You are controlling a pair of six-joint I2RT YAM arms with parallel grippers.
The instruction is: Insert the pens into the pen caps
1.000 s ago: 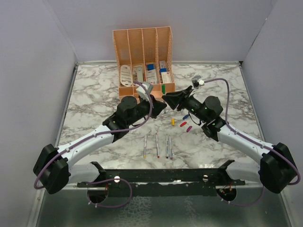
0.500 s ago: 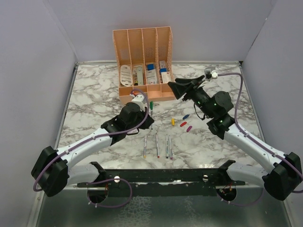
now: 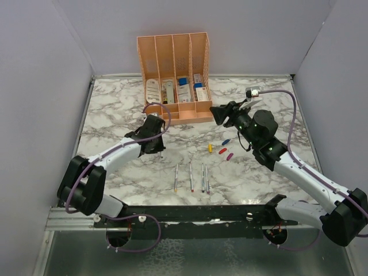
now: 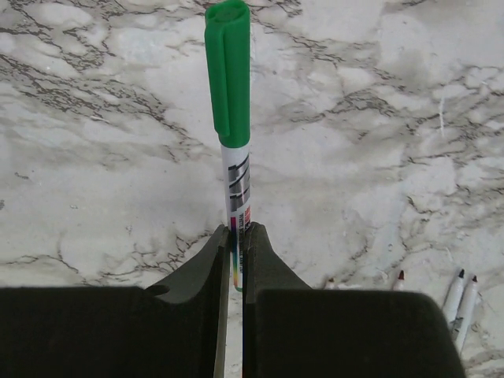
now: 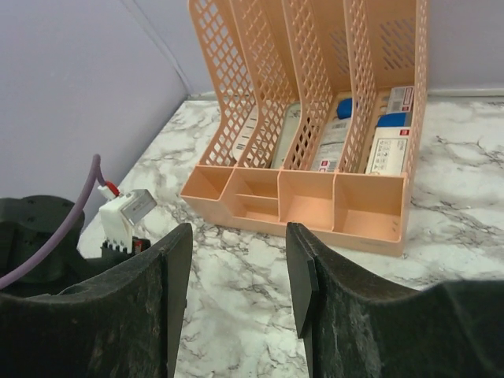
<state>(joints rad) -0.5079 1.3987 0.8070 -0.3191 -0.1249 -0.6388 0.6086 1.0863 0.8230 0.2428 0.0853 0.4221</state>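
From where I stand, the left gripper (image 4: 234, 236) is clenched on a thin grey-white marker pen (image 4: 237, 177) topped with a green plastic cap (image 4: 228, 71), above the white marbled surface (image 3: 115, 109). Four uncapped pens (image 3: 191, 176) lie side by side near the front, with the yellow, red, blue and magenta stubby caps (image 3: 222, 150) just beyond them. The right gripper (image 5: 238, 252) hangs released and empty, facing the peach slotted organizer (image 5: 307, 197).

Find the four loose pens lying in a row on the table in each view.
Top external: the four loose pens lie near centre, nearer the arm bases than the coloured caps.
Left wrist: bottom right, mostly tips, right of the left tool shut on the green-capped pen.
Right wrist: not in it.
Shared landmark: the marble tabletop, in all three.
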